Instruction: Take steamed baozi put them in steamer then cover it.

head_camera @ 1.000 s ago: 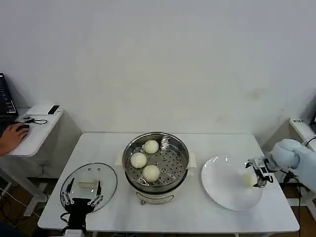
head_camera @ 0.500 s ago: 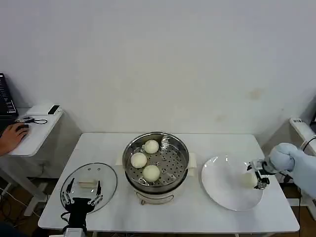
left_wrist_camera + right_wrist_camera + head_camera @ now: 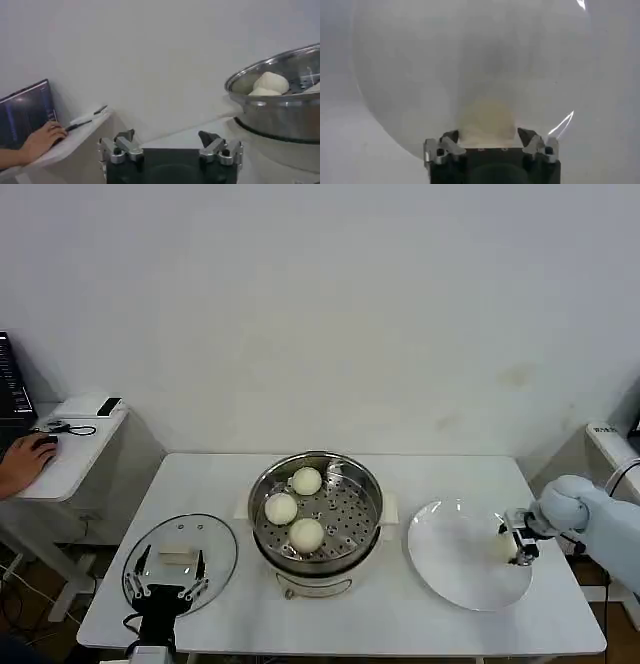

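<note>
At three o'clock on the white table (image 3: 400, 624), the right gripper (image 3: 517, 536) straddles the last baozi (image 3: 487, 119) on the plate (image 3: 450, 579), jaws wide. Three baozi (image 3: 306, 534) sit in the central steamer (image 3: 316, 506). At eight o'clock, the left gripper (image 3: 165, 576), spread open, hovers over the cover (image 3: 180, 559). No legible writing; bare white wall (image 3: 330, 314).

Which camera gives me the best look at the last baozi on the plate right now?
The right wrist view: the baozi sits centred between the open right gripper fingers on the white plate. In the head view the baozi is small and partly hidden by the gripper.
</note>
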Robot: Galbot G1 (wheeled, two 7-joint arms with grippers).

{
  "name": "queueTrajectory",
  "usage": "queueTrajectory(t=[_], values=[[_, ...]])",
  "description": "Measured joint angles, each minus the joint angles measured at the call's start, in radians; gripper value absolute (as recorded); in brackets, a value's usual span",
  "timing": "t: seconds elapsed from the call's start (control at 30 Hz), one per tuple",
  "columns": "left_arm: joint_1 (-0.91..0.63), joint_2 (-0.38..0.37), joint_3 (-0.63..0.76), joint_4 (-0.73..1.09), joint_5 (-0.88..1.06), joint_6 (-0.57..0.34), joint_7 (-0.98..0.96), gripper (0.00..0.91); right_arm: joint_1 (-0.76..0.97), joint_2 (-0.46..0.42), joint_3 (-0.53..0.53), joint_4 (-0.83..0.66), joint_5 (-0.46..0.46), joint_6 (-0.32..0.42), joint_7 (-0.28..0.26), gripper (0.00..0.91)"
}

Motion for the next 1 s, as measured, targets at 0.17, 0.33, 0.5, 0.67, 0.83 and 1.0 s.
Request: queueTrajectory(t=[0.17,0.33,0.5,0.67,0.83,1.0], values=[[0.006,0.000,0.000,-0.007,0.002,-0.001,0.000,0.907,0.008,-0.001,-0.003,0.004,0.006,-0.006,-0.005,0.655],[0.006,0.001,0.001,-0.014,0.003,-0.001,0.000,0.907,0.041,-0.011,-0.016,0.023,0.021,-0.014,-0.018,0.655],[0.000,0.003,0.000,-0.016,0.002,0.000,0.000,0.907,0.119,-0.025,-0.046,0.054,0.054,-0.030,-0.031,0.655],[-0.003,0.002,0.005,-0.014,0.002,-0.001,0.000,0.907,0.231,-0.019,-0.091,0.095,0.105,-0.055,-0.035,0.655],[-0.013,-0.003,0.008,-0.020,0.004,0.004,0.000,0.907,0.371,0.005,-0.170,0.148,0.186,-0.090,-0.025,0.665],[-0.015,-0.004,0.008,-0.025,0.004,0.005,0.001,0.907,0.516,0.056,-0.258,0.200,0.271,-0.133,-0.004,0.665]])
